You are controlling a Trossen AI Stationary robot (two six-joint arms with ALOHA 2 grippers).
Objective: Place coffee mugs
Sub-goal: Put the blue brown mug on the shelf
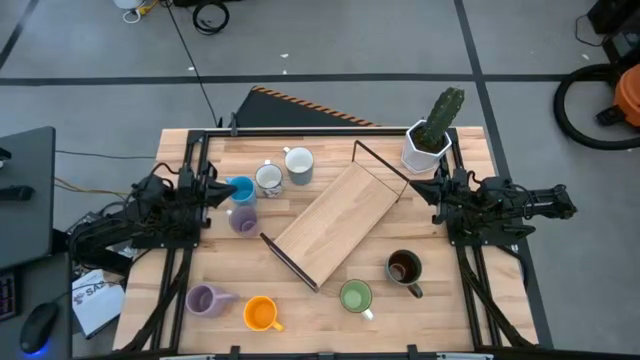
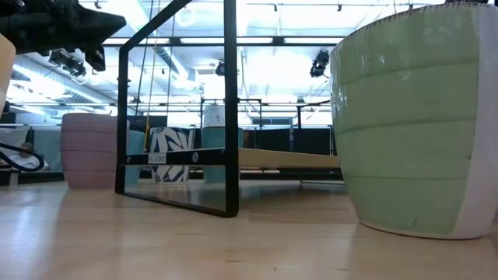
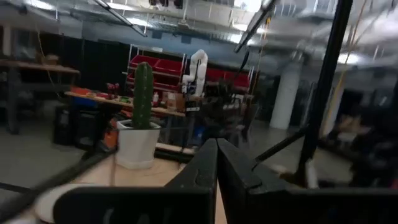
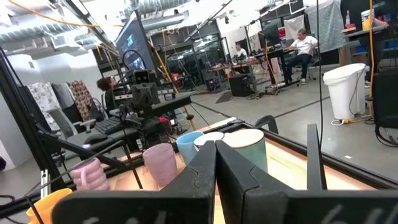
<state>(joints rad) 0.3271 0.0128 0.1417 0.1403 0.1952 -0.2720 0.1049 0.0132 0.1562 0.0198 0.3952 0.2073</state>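
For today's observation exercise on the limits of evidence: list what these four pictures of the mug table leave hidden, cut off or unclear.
- Green mug: in the low view it is cut off by the right edge; no handle shows.
- White patterned mug: low view, partly behind the black rack frame.
- Dark brown mug: high view, its contents are too small to tell.
- Orange mug: right wrist view, cut by the bottom edge.

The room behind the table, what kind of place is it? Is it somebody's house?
Probably not a house: it looks like a robot lab or workshop. You can see red storage bins, a white robot arm and people at desks with computers.
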